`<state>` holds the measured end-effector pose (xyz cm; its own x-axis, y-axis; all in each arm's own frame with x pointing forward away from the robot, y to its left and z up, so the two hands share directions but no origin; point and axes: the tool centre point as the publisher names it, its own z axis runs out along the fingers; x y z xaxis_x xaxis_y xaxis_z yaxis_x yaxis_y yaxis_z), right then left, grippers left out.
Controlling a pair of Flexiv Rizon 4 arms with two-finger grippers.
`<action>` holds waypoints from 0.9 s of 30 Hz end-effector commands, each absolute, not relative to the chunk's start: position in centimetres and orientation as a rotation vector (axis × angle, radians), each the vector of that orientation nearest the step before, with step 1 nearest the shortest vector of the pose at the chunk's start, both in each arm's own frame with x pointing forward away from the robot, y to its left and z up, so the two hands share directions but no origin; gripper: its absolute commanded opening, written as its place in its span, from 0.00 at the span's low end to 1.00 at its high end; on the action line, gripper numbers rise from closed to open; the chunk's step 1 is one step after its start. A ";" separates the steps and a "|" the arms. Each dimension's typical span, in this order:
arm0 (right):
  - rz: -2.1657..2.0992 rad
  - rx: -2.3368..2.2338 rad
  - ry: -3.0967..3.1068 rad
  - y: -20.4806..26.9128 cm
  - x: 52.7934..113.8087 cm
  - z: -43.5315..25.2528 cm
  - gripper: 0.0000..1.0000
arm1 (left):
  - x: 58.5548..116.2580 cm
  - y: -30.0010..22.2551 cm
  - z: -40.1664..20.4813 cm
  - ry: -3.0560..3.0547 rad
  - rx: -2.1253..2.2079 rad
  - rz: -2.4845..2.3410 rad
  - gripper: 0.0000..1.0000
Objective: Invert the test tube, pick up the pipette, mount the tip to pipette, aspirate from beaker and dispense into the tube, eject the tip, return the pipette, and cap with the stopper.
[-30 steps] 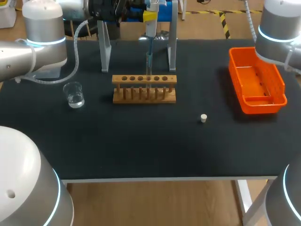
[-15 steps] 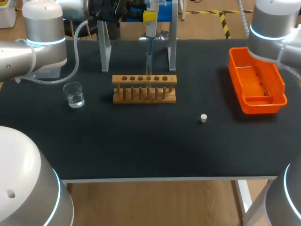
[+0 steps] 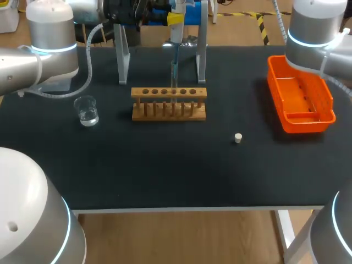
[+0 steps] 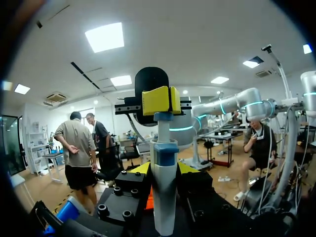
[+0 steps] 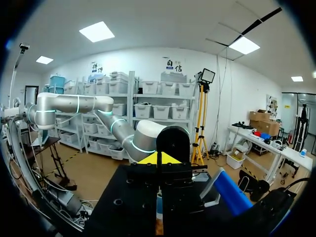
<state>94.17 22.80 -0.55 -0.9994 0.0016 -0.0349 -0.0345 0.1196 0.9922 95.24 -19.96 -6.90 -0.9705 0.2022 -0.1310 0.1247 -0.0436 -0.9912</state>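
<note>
Black table (image 3: 165, 170), right arm (image 3: 311, 30) edged leftward, stopper (image 3: 238, 138) unmoved

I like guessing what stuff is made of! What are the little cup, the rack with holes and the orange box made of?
The little cup looks like clear glass, or maybe clear plastic: you can see through it to the liquid inside. The rack looks like plain wood: tan and matte. The orange box looks like smooth plastic: bright, even colour, slightly shiny.
</note>
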 end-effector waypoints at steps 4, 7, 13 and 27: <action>2.062 -0.031 2.345 23.0 94.3 -1.0 0.00 | 95.5 -19.9 -6.9 -2.128 -0.374 2.200 0.00; 2.062 -0.028 2.347 22.9 94.3 -1.1 0.00 | 95.5 -19.9 -6.9 -2.128 -0.374 2.200 0.00; 2.053 -0.012 2.349 22.8 94.5 -1.6 0.00 | 95.5 -19.9 -6.9 -2.128 -0.374 2.200 0.00; 2.047 0.018 2.364 22.8 94.7 -2.6 0.00 | 95.5 -19.9 -6.9 -2.128 -0.374 2.200 0.00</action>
<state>94.59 22.85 -2.02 -0.9998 0.0179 -0.0047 -0.0021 0.1418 0.9899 95.32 -20.00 -7.28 -0.9707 0.2018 -0.1304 0.1243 -0.0429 -0.9913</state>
